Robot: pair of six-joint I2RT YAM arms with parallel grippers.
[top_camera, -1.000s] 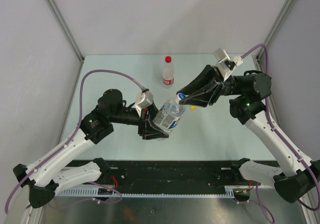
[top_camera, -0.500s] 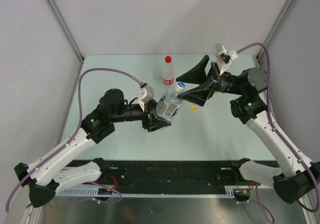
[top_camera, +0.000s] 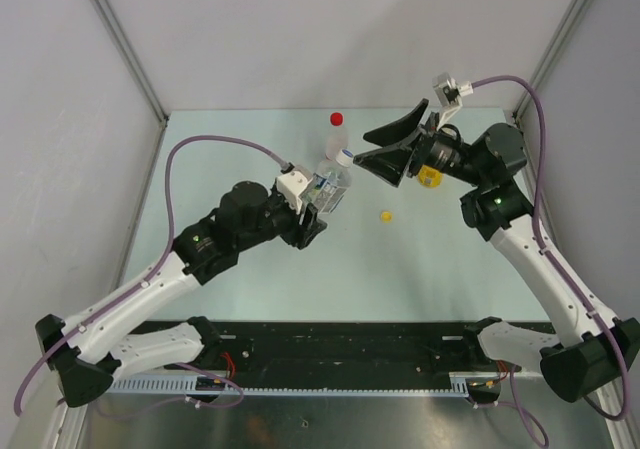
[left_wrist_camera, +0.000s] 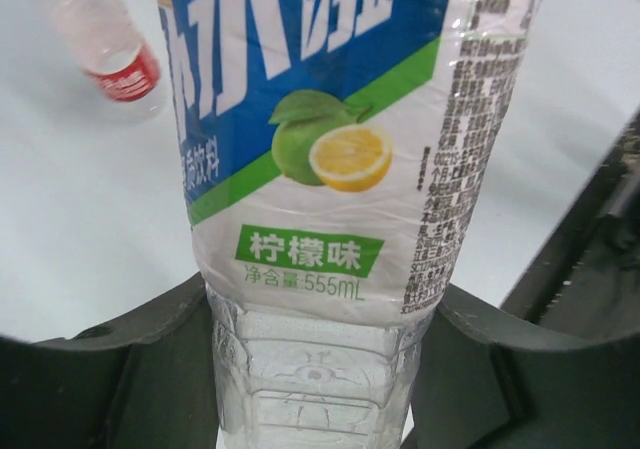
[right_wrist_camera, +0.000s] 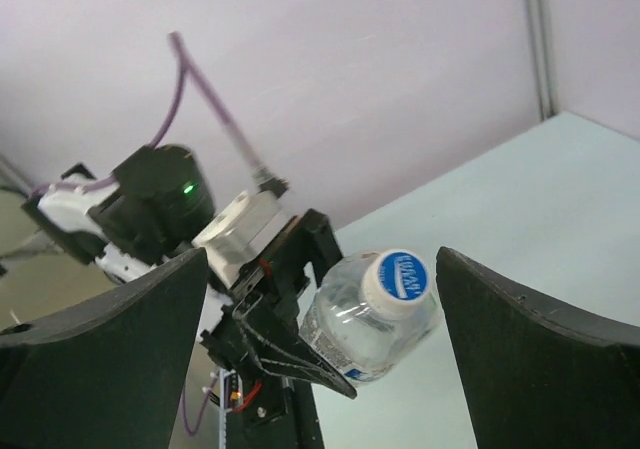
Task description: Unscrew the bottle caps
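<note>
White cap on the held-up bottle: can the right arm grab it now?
Probably yes. The right end effector is open and faces the white cap, with nothing between them. The left end effector grips the bottle low down, clear of the cap.

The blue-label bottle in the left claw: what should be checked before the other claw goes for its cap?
1. Grip of the left claw on the blue-label bottle: ok.
2. The white cap seated on the bottle's neck: ok.
3. The right claw open wide: ok.
4. The right claw around the white cap: not ok, the cap lies just beyond its fingertips.
5. Clearance from the red-capped bottle standing behind: cannot tell.
6. The loose yellow cap on the table, out of the way: ok.
</note>
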